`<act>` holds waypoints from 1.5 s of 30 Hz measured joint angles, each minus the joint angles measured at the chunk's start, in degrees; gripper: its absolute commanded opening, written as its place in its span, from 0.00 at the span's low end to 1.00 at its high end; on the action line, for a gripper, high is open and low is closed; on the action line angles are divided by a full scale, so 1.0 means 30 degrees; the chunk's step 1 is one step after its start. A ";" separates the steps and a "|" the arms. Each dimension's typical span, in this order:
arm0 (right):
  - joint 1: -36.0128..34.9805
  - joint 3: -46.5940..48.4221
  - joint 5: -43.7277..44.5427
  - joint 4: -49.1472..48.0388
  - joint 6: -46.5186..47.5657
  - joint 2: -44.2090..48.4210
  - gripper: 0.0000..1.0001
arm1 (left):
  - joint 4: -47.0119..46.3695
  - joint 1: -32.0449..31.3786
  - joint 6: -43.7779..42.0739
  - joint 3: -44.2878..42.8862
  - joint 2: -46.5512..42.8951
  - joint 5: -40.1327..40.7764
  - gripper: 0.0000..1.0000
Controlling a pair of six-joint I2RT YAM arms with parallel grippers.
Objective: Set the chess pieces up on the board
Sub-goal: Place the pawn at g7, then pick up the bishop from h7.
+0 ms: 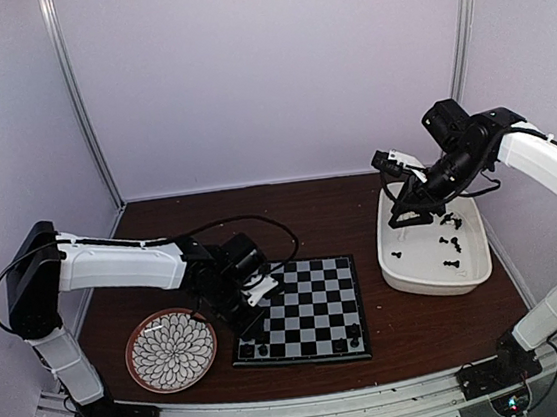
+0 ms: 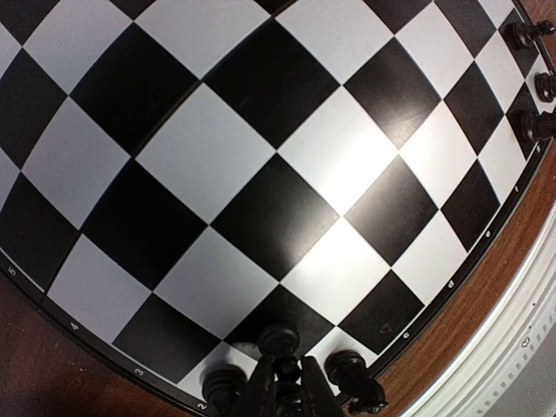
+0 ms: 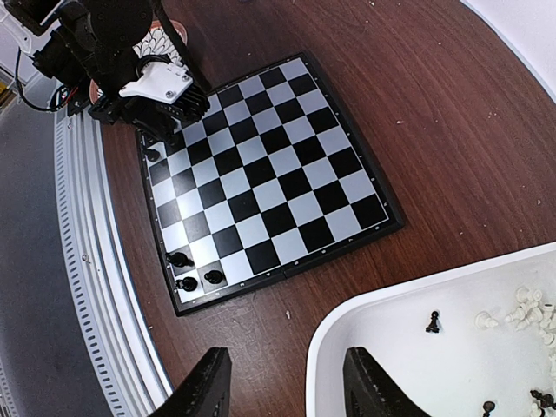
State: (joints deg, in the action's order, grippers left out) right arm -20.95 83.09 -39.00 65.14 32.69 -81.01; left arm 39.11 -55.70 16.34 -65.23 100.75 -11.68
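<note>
The board (image 1: 314, 300) is lying flat on the table (image 1: 339, 212), close to the near edge. You're only getting started: a few black chess pieces (image 3: 187, 283) are standing at one end of its nearest rank, and a couple more at the other end.

Your left gripper (image 2: 287, 365) is sitting low over that second corner with its fingers (image 2: 261, 391) drawn in close around a black piece (image 2: 278, 337). It looks like a pinch to steady the figurine on its second-rank square, though I can't tell whether it's actually resting on the board. Neighbours (image 2: 346, 369) are crowding it on both sides, so you're working with little room, and a sideways nudge could topple one.

Your right gripper (image 3: 287, 356) is hovering with its fingers spread wide and nothing between them, above the rim of the white tub (image 1: 407, 274). That's where the supply is waiting, with black and white figurines (image 3: 521, 313) scattered loose across its floor. The tub wall is standing between those pieces and the board, so each one is going to need lifting over it.

The flower-patterned plate (image 1: 171, 350) is sitting just left of the board, near the left arm but not blocking it.
</note>
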 measured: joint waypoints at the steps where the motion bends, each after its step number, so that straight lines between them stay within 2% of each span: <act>1: 0.0000 0.0000 0.0000 0.0000 0.0000 0.0000 0.48 | 0.0000 0.0000 0.0000 -0.0015 0.0036 -0.0036 0.14; 3: 0.0000 0.0000 0.0000 0.0000 0.0000 0.0000 0.48 | 0.0000 0.0000 0.0000 -0.0022 0.0066 -0.0051 0.25; 6: 0.0000 0.0000 0.0000 0.0000 0.0007 0.0000 0.48 | 0.0000 0.0000 -0.0073 -0.0051 0.0066 -0.0066 0.35; 10: 0.0000 0.0000 0.0000 0.0000 0.0015 0.0000 0.48 | 0.0015 0.0000 -0.0058 -0.0051 0.0051 -0.0036 0.42; 21: 0.0000 0.0000 0.0000 0.0000 0.0015 0.0000 0.48 | 0.0066 0.0000 -0.0051 -0.0590 -0.0233 -0.0423 0.40; 24: 0.0000 0.0000 0.0000 0.0000 0.0015 0.0000 0.48 | 0.0058 0.0000 -0.0044 -0.0656 -0.0357 -0.0306 0.45; 27: 0.0000 0.0000 0.0000 0.0000 0.0015 0.0000 0.48 | 0.0189 0.0007 0.0087 -0.0685 -0.0765 0.0590 0.50; 34: 0.0000 0.0000 0.0000 0.0000 0.0022 0.0000 0.48 | 0.1202 0.0860 0.1071 -0.1049 -0.1443 0.2550 0.52; 45: 0.0000 0.0000 0.0000 0.0000 0.0022 0.0000 0.48 | 0.1880 0.1246 0.1537 -0.1042 -0.0452 0.1100 0.55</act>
State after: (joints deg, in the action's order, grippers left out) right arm -20.95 83.09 -39.00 65.14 32.75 -81.01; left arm 44.75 -51.96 20.95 -68.36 99.39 -8.38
